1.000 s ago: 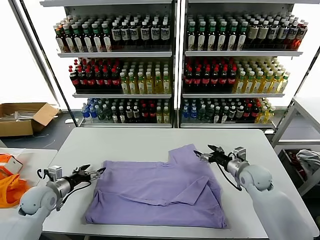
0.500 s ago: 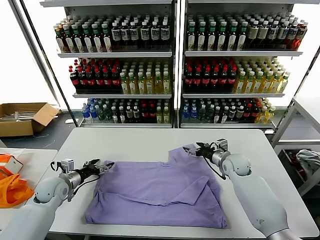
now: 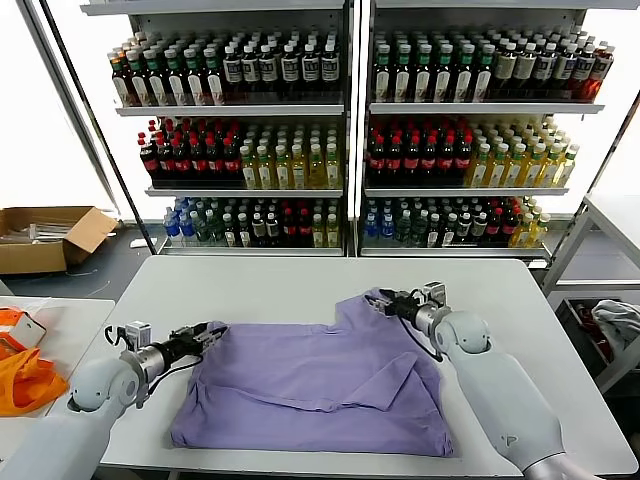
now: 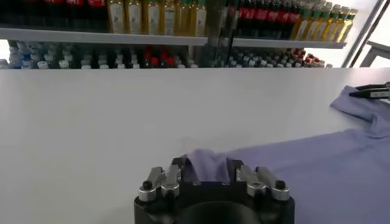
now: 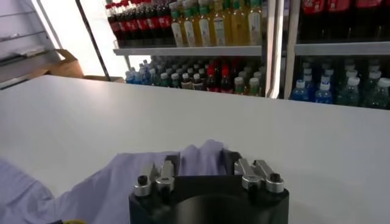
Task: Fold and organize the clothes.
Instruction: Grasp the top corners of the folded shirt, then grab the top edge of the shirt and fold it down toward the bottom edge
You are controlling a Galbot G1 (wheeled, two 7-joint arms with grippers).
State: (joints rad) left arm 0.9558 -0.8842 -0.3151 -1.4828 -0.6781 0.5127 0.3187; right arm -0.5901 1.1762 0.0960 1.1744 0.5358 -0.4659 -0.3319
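- Step in hand, as I judge it: both arms take hold of the far edge of the shirt (image 3: 320,385) ready for a fold; the shirt is part folded, with a sleeve flap lying across its right half, but it is not yet a neat packet.
- The shirt lies plain side up on the table (image 3: 300,285), spread across the middle and near part, its far-right corner raised towards the shelves (image 3: 345,120).
- The left gripper (image 3: 212,333) sits low at the shirt's far-left corner. In the left wrist view a small peak of lavender cloth (image 4: 206,167) rises between its fingers (image 4: 159,181), so it looks clenched on that corner, or all but.
- The right gripper (image 3: 385,303) is at the far-right corner. In the right wrist view cloth (image 5: 201,157) fills the gap between its fingers (image 5: 159,175); I read it as grasping the corner.
- The two grippers are well apart, one at each end of the far edge, with the shirt's body nearer the robot than both.
- Next move, by my reckoning: lift both corners together, level with each other, and draw them apart so the far edge runs taut and straight.
- Risk: soft cloth may slip from a shallow pinch, or one corner may lag and skew the edge.
- The orange fabric (image 3: 22,375) at the left is no part of this.
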